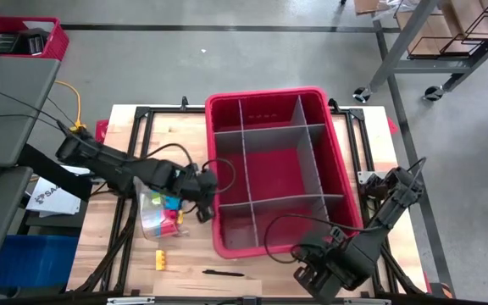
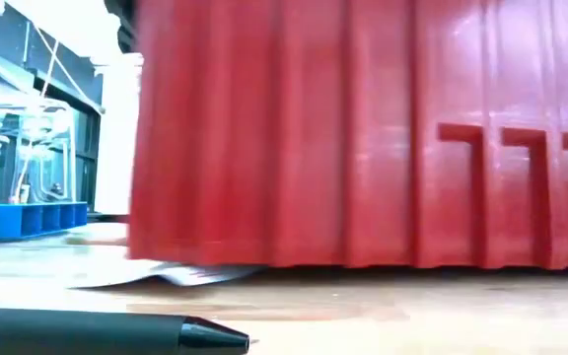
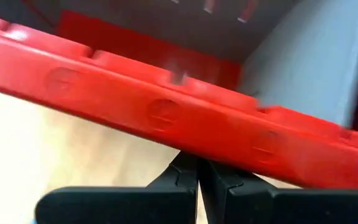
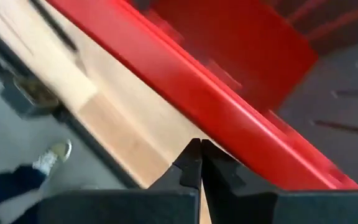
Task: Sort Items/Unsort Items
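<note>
Fingers of left gripper [image 3: 197,171] pressed together, empty, at the red bin [image 1: 269,169] rim; right gripper [image 4: 200,163] likewise, high beside the bin's front rim.

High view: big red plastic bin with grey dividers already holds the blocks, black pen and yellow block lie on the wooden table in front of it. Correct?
Not quite. The high view shows the red plastic bin's grey-divided compartments with no blocks in them. The coloured blocks sit in a clear plastic bag left of it, under the left arm. The black pen and yellow block do lie on the wooden table.
</note>
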Controlling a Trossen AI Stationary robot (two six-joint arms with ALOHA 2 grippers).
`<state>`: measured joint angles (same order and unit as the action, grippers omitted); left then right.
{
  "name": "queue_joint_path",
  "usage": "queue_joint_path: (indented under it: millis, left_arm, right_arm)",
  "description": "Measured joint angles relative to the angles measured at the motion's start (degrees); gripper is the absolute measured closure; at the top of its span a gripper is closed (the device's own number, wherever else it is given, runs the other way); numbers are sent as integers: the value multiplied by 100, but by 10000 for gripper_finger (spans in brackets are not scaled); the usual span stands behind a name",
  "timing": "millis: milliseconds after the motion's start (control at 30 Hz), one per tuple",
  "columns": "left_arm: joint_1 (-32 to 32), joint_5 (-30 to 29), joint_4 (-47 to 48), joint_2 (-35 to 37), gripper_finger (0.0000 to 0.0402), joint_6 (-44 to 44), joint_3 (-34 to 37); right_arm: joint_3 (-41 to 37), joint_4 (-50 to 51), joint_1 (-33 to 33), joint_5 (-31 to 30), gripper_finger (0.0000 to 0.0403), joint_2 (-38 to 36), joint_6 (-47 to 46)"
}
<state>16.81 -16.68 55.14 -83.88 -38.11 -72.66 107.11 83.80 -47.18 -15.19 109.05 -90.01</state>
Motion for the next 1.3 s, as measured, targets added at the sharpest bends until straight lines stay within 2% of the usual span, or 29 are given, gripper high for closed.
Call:
queue_joint_path:
  millis: [167,400,667,800,933,1167,1300]
  left_arm:
    - [-424,-570,-66,-84,401,471,-2]
    - [-846,-785,60,146,401,1229,-8]
    - [-585,228,1440,923,401,1477,-383]
    - [-372,909,2114,1158,394,1101,-382]
    - [-182,1357,2504,1229,359,413,-382]
    - [81,2098,2487,1200,262,-362,-382]
    - [307,2275,2601,1187,215,-901,-382]
  right_arm:
    - [0,-17,128,-341,403,0,-46]
    - [0,-132,447,-571,403,-6,332]
    - [155,-211,522,-539,403,-45,1327]
    - [157,-211,546,-513,403,-45,1478]
    - [157,-211,570,-515,403,-45,1676]
    - [160,-212,595,-526,403,-41,1699]
    - [160,-205,594,-530,403,-41,1700]
